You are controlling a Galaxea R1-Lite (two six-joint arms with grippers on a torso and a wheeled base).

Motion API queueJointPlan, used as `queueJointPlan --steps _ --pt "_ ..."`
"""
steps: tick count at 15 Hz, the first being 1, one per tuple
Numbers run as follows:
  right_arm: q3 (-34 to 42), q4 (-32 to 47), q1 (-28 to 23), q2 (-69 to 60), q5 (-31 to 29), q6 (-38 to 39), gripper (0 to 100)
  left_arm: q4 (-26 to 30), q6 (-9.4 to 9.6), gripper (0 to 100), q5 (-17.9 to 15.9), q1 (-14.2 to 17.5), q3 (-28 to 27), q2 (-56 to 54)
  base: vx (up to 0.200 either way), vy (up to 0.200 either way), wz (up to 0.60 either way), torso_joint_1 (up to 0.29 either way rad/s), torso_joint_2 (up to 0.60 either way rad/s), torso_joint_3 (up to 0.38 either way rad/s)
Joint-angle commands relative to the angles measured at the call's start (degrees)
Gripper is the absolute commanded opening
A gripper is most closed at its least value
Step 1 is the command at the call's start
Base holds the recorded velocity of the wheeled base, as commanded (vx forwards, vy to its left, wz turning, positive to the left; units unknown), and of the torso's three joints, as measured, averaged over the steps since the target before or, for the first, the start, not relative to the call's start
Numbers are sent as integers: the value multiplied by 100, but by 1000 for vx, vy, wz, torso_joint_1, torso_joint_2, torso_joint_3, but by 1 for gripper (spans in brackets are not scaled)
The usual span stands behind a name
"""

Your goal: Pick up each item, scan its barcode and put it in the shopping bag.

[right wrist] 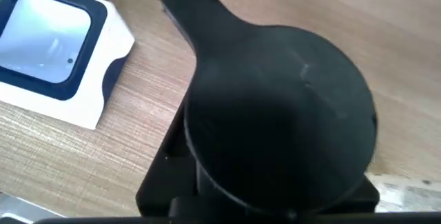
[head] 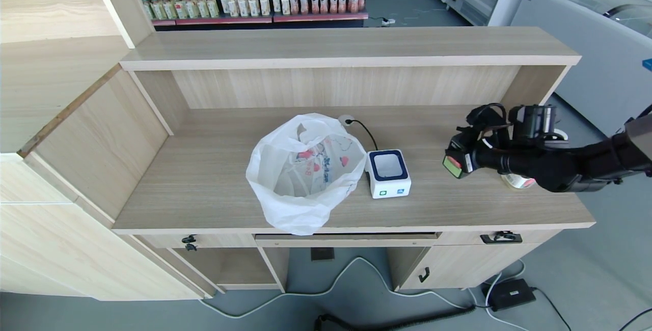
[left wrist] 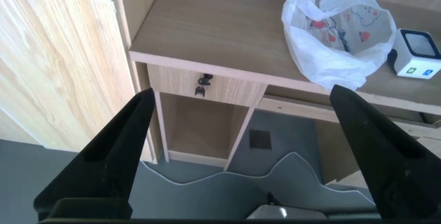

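Currently the left hand (left wrist: 241,93) is hanging wide open and empty before the surface (head: 204,188); the right hand (head: 458,160) is hovering near the scanner (head: 388,173); it is gripping something.

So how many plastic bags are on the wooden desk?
1: the crinkly white plastic shopping bag, standing open near the light wooden desk's front edge, beside the small square white scanner box. None seems hidden.
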Motion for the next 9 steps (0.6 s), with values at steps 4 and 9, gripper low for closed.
queueJointPlan --steps 4,9 --pt "3422 -29 -1400 -4645 -137 -3196 0 -1 -3 100 4 0 1 -2 0 0 0 0 0 0" --pt "3651 -556 -574 -5629 1489 -7432 0 -1 -3 100 4 0 1 -2 0 0 0 0 0 0"
